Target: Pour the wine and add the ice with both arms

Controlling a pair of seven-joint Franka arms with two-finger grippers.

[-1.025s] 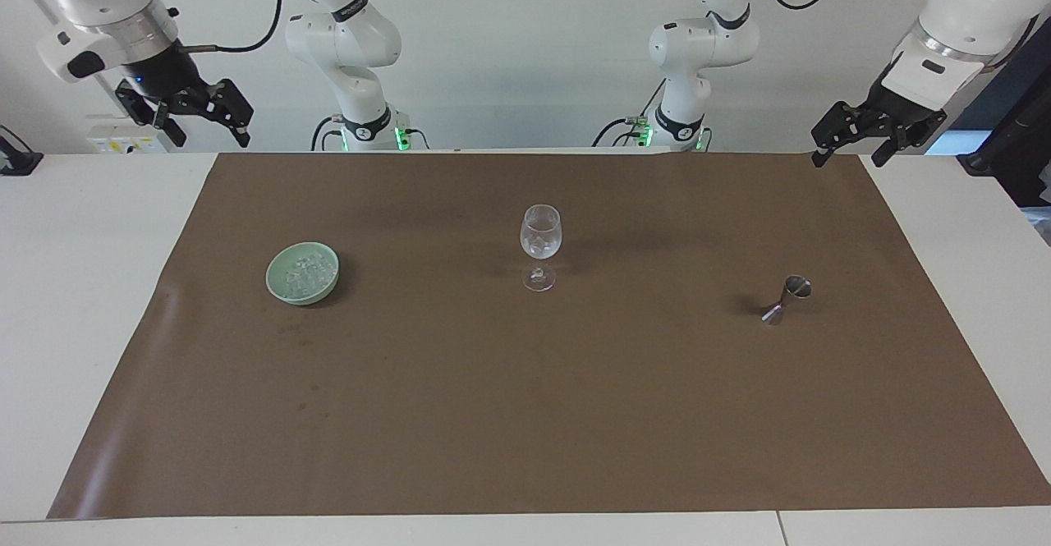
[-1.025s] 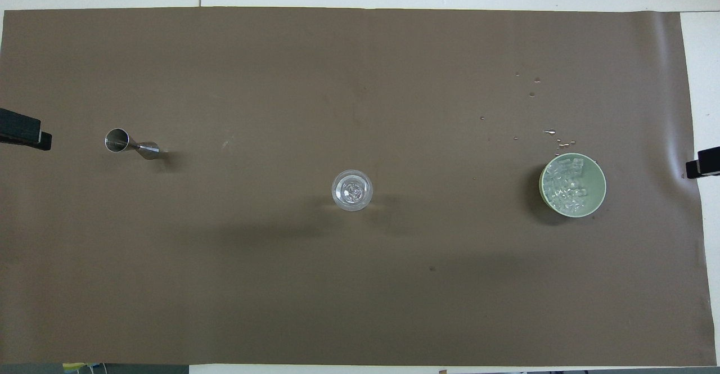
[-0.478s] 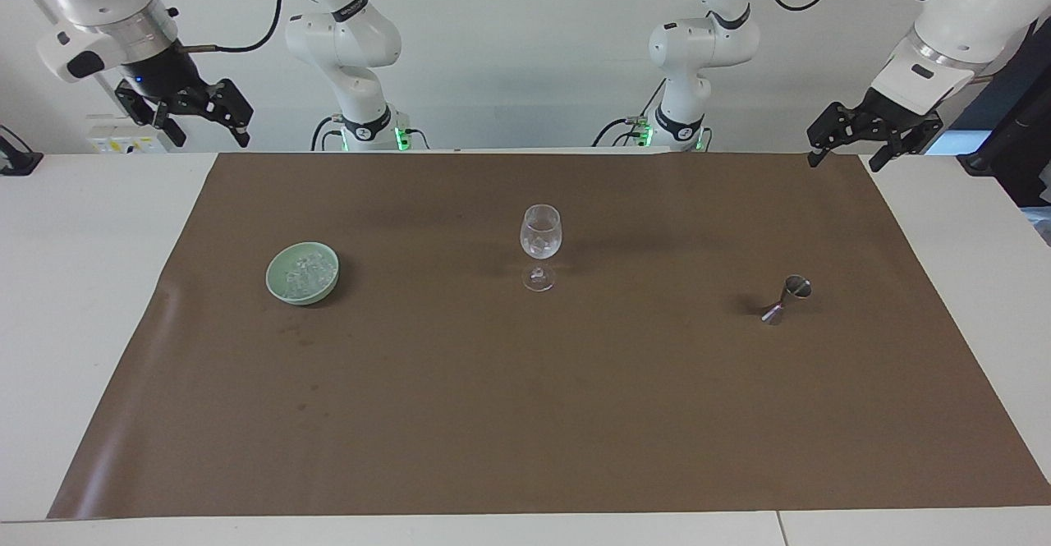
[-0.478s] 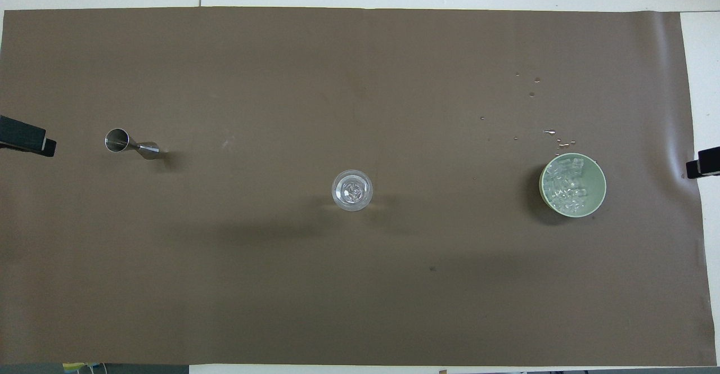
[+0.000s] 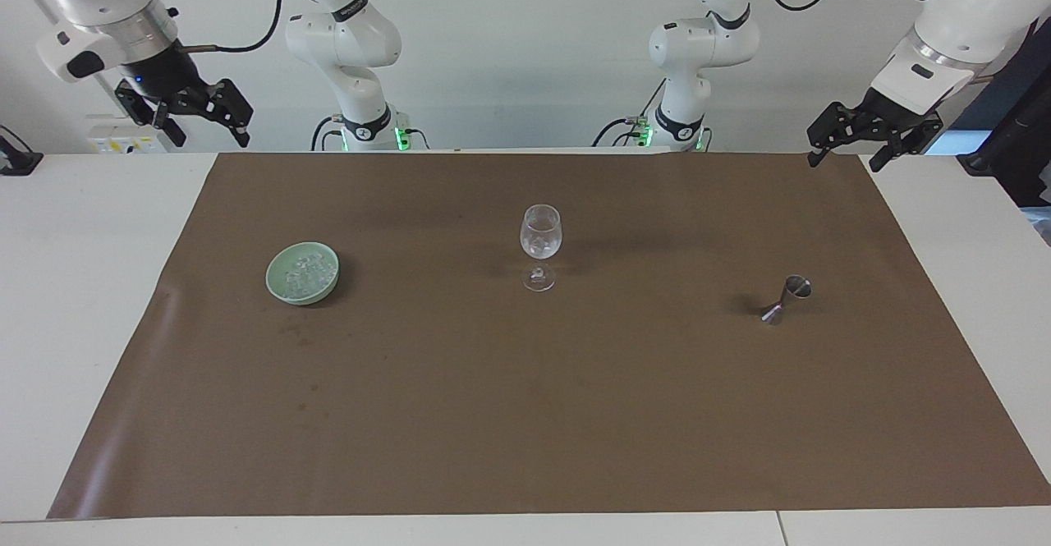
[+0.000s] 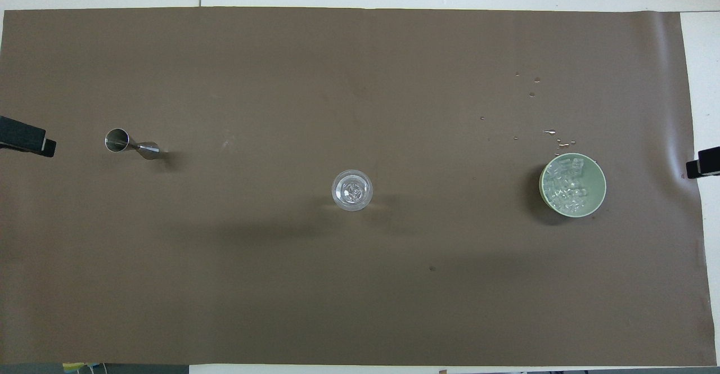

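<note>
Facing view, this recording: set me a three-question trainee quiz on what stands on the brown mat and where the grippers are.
1. True or false: the wine glass stands upright between the green bowl and the metal jigger.
2. Where is most of the ice? A) scattered over the white table B) in the green bowl C) in the jigger
3. Fill in: the left gripper and the right gripper both hang in the air, open and holding ____.

Key: 1 true; 2 B; 3 nothing.
</note>
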